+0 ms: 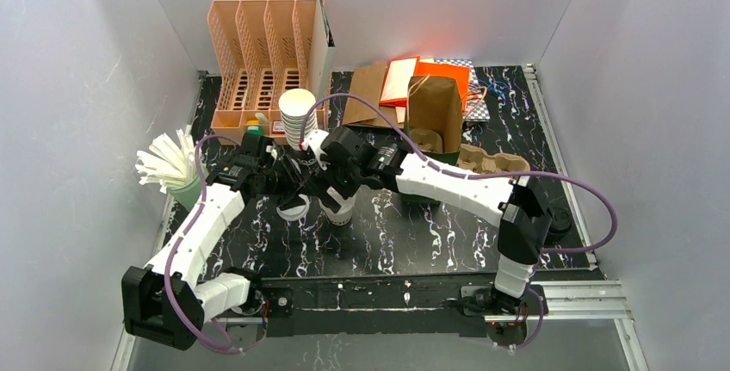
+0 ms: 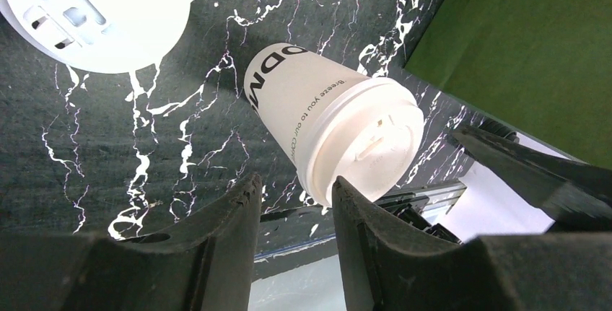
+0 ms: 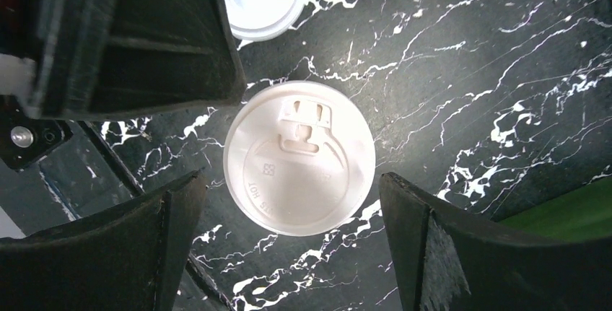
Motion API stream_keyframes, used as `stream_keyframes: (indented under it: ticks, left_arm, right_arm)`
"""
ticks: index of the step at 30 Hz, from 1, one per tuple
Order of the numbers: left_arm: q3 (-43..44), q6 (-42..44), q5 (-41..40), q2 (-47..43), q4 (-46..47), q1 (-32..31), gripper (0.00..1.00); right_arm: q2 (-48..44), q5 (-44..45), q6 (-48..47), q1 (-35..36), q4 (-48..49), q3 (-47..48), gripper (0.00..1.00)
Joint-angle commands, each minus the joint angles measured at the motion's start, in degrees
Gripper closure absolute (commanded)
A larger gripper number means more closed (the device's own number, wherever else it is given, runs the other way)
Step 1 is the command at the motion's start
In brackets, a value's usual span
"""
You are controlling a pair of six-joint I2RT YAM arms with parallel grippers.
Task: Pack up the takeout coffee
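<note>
From above, the white paper cup with its round white plastic lid [image 1: 338,208] stands upright near the middle of the black marbled surface [image 1: 448,233]. In the left wrist view the left pincer [image 2: 294,183] is narrowly parted and holds nothing; the cup is just beyond its tips, and a loose flat white lid [image 2: 94,15] lies apart. In the right wrist view the right pincer [image 3: 290,181] is wide, with one finger on each side of the cup, not touching it.

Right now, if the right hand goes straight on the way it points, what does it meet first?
Probably the lid of the takeout coffee, centred under the open right hand; depth to it is unclear.
</note>
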Motion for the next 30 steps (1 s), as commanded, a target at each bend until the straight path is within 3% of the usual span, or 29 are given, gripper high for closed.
stream_keyframes:
  ticks: [1,4,10,14,18,27,30]
  left_arm:
    - [2.4,1.2,-0.3,-0.1,-2.1,0.0,0.61]
    - [3.7,2.9,-0.2,0.0,-1.7,0.1,0.6]
    - [6.3,9.2,0.2,-0.5,0.6,-0.2,0.48]
    - [6.4,13.1,-0.3,-1.8,4.0,-1.2,0.38]
    - [6.3,16.4,-1.5,-0.5,6.8,-4.0,0.35]
    - [10.2,21.4,-6.8,4.7,8.7,-10.6,0.37]
    - [11.6,23.7,-8.3,5.4,8.2,-12.5,0.33]
  right_arm:
    - [-1.1,0.4,0.9,-0.2,-2.0,4.3,0.02]
    - [-3.1,-0.2,4.7,-2.3,-1.8,3.2,0.04]
    - [-7.4,-3.0,16.7,-7.1,-3.8,-0.3,0.34]
    - [-10.5,-1.9,23.2,-7.7,-4.1,-3.9,0.47]
    - [-12.9,0.2,27.3,-8.0,-3.3,-8.1,0.58]
    - [-16.6,0.1,39.5,-8.1,6.6,-19.6,0.62]
    - [-17.7,-0.5,42.0,-8.0,9.6,-23.0,0.63]
